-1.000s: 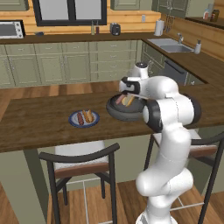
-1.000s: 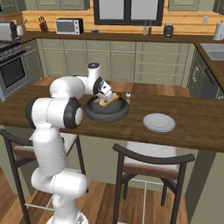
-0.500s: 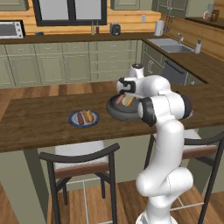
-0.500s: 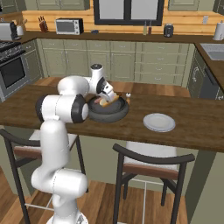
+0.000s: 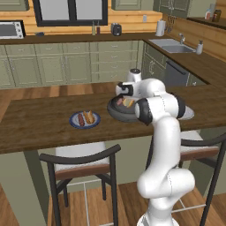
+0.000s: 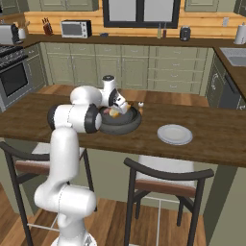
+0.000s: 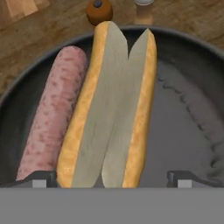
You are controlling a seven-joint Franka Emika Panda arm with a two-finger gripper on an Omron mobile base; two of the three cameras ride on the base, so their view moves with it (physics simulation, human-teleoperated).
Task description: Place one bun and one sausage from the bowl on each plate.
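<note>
Fingers spread wide apart, empty, tips low at either side of a split bun in the hand view, not touching it. Gripper poised just above the dark bowl, seen from the base cameras hanging over the bowl. Bun lying cut side up, pale inside, golden crust at the edges. Sausage, pink and mottled, lying right alongside the bun, touching it, against the bowl's wall. Just beyond the bowl's rim, a small orange knob-topped thing on the wooden counter. Well to one side on the same counter, a blue-rimmed plate already carrying one bun and one sausage. On the bowl's other side, a second plate, bare.
</note>
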